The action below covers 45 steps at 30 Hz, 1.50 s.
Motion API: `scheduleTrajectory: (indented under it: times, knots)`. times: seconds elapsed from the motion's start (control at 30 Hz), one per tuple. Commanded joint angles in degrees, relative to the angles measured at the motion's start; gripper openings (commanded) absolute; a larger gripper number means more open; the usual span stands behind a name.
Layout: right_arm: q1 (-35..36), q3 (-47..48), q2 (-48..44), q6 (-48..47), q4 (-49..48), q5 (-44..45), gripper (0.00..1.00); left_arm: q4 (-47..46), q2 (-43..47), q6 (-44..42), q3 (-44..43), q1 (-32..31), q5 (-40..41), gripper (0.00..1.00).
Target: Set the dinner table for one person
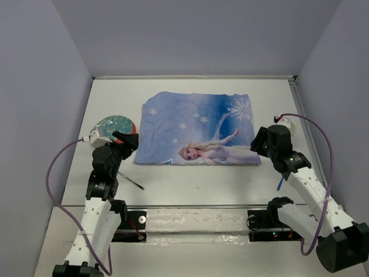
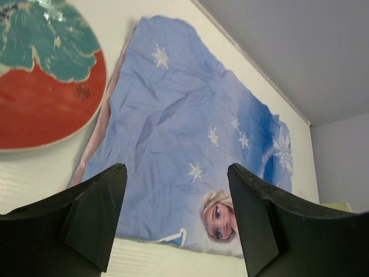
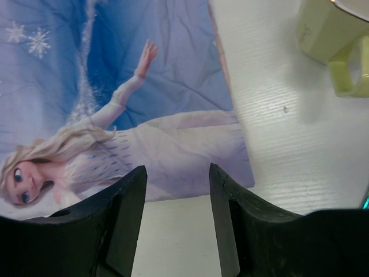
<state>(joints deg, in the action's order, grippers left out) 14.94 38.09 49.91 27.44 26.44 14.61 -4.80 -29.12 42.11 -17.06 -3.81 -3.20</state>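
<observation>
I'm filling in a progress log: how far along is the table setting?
Done: the blue mat lies spread on the table. In hand: nothing; jaws open on left gripper and right gripper. Left: plate, green cup, dark utensil and blue utensil lie outside the mat.

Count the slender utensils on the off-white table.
2: a dark slender utensil beside the left arm, and a blue slender utensil partly hidden beside the right arm. More may lie under the arms.
</observation>
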Motion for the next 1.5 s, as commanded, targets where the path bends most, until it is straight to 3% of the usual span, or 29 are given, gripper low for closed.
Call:
scheduleTrajectory:
  times: [0.0,0.07,0.17,0.2,0.27,0.53,0.7,1.0,1.23,1.47]
  knots:
    - [-0.4,1.8,0.2,0.3,-4.3,-7.5,0.52,2.2,0.6,-5.0,-8.8,-0.7,2.2,0.81]
    - [-0.4,1.2,2.6,1.0,-6.6,-10.2,0.46,2.1,-0.2,-5.9,-10.1,-0.8,2.6,0.79]
    - [1.8,-0.8,4.1,2.2,-11.1,-12.0,0.24,1.5,-3.7,-6.1,-10.4,-0.8,2.4,0.72]
    - [3.8,-1.2,4.9,2.9,-12.9,-11.9,0.11,0.5,-4.7,-5.0,-9.8,-1.2,1.8,0.69]
    - [6.8,-0.8,6.8,3.6,-14.5,-11.6,0.02,-1.7,-5.9,-4.1,-8.9,-2.1,1.4,0.64]
    - [27.4,8.6,24.8,3.4,-21.2,-5.6,0.0,-4.2,-11.1,-3.9,-10.1,-13.1,12.2,0.54]
    - [35.4,19.3,40.5,1.8,-23.0,-3.2,0.0,-6.4,-21.0,-4.1,-17.4,-13.2,15.2,0.54]
    - [39.5,29.3,54.8,-0.1,-27.7,-6.8,0.0,-3.1,-53.5,-9.1,-44.4,-6.7,10.5,0.57]
    - [40.8,38.7,64.3,-2.0,-27.6,-8.4,0.0,-1.3,-68.4,-11.7,-55.9,-3.3,7.4,0.59]
    - [42.1,35.0,65.8,-1.8,-28.5,-7.1,0.0,3.2,-82.6,-15.5,-68.7,-2.8,6.4,0.59]
